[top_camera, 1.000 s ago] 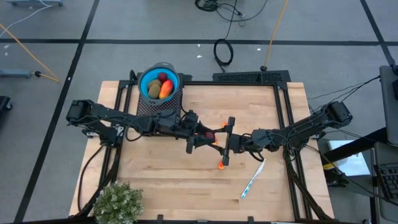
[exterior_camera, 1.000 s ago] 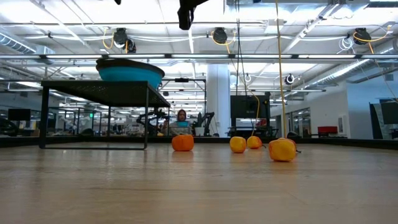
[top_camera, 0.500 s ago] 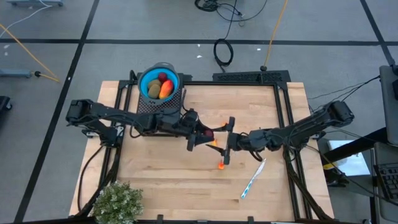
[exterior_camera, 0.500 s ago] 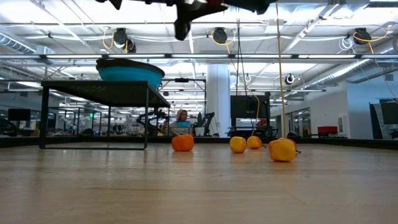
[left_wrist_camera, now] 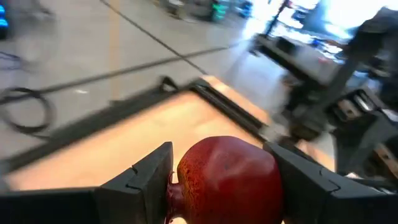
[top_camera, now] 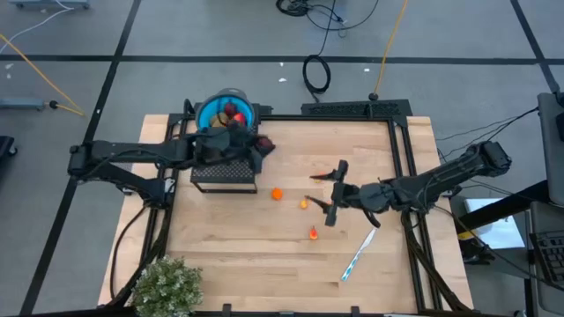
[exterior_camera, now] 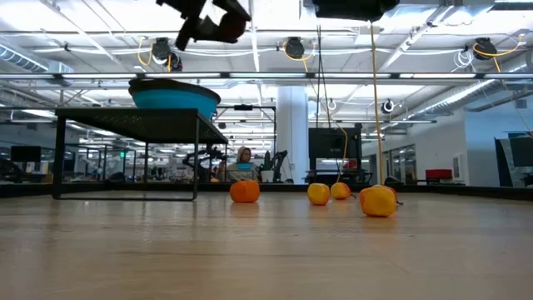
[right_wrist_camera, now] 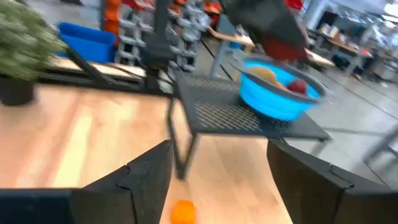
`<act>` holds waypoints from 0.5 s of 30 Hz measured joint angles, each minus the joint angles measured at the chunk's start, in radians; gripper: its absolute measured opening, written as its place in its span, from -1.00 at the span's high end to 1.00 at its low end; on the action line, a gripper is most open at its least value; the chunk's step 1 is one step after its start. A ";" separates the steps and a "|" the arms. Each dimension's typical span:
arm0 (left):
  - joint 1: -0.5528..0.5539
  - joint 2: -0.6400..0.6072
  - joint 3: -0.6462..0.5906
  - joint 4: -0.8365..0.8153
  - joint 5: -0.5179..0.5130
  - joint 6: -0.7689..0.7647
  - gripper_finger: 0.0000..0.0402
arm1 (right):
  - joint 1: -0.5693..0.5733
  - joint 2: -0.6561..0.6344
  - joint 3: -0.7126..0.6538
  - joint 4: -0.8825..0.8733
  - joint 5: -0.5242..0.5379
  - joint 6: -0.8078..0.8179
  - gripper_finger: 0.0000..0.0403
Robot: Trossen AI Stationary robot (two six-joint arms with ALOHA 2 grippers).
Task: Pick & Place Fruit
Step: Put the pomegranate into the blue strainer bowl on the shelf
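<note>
Fruit: dark red ball (left_wrist_camera: 227, 180) was clamped in left gripper (top_camera: 257, 146), upper-left centre of high view, beside blue bowl (top_camera: 211, 113) on stand; release only once squarely over the rim. Right gripper (top_camera: 334, 192) gaped empty near small orange bits (top_camera: 277, 194)

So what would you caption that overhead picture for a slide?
Left pincer carries a dark red fruit beside the blue bowl on its stand, while the right pincer hangs open above the table.

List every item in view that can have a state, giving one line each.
left gripper: shut on dark red fruit, raised beside the bowl
right gripper: open, empty, mid-table
blue bowl: on black stand, holding fruit
small orange fruits: loose on table
knife: lying flat
</note>
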 joint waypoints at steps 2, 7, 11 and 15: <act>0.027 -0.034 -0.003 -0.085 -0.052 -0.001 -0.12 | -0.020 -0.010 -0.001 -0.027 0.005 0.019 -0.17; 0.117 -0.070 -0.003 -0.157 -0.129 0.006 -0.13 | -0.090 -0.040 -0.001 -0.101 -0.005 0.066 0.08; 0.201 -0.070 -0.002 -0.180 -0.129 0.032 -0.13 | -0.140 -0.074 -0.001 -0.143 -0.076 0.073 0.35; 0.283 -0.070 -0.002 -0.175 -0.127 0.048 -0.13 | -0.183 -0.129 -0.001 -0.179 -0.187 0.074 0.66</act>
